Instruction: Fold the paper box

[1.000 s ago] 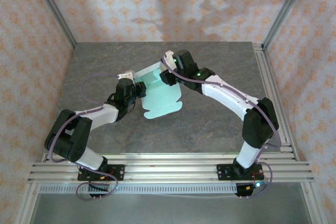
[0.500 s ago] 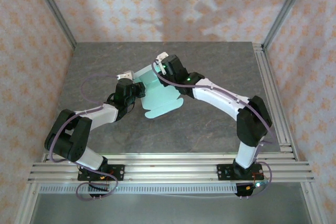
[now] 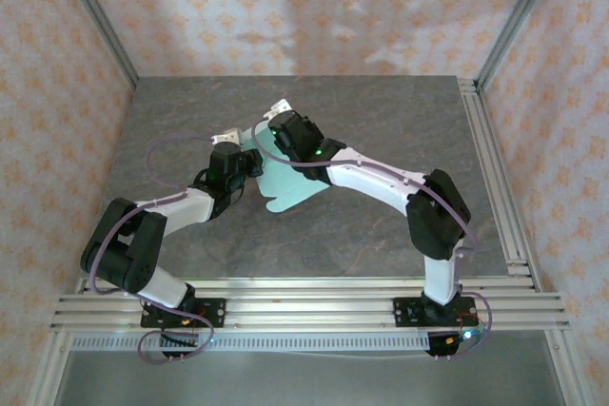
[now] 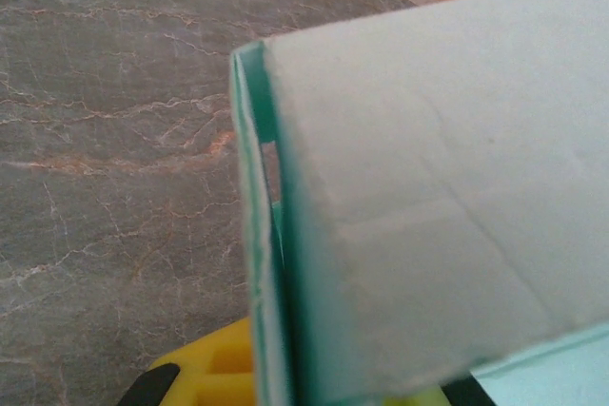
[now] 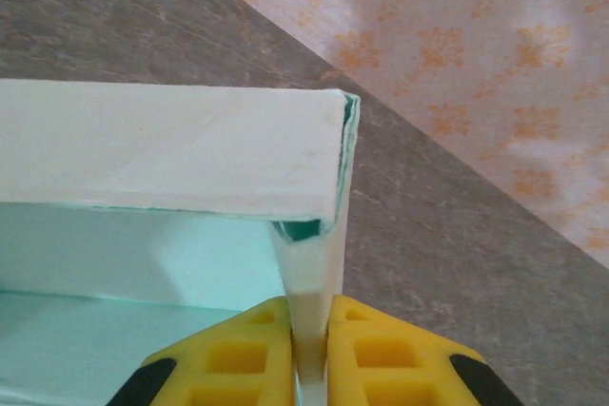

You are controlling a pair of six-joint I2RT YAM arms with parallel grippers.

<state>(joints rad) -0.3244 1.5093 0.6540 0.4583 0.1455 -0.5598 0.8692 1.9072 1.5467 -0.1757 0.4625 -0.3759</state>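
Observation:
The paper box is a pale mint-green card blank lying mid-table, its far part folded up between the two arms. My left gripper holds its left side. In the left wrist view a raised card wall runs down between my yellow fingers, and the left gripper is shut on it. My right gripper is at the box's far-right corner. The right wrist view has the right gripper closing on a thin upright flap, under a folded white panel.
The grey stone-patterned table stretches around the box on all sides. Patterned walls stand behind and to both sides. Aluminium rails run along the near edge by the arm bases.
The right arm has swung left along the box's far edge, and its jaws are closing onto the flap. The left arm and its grip have not moved.

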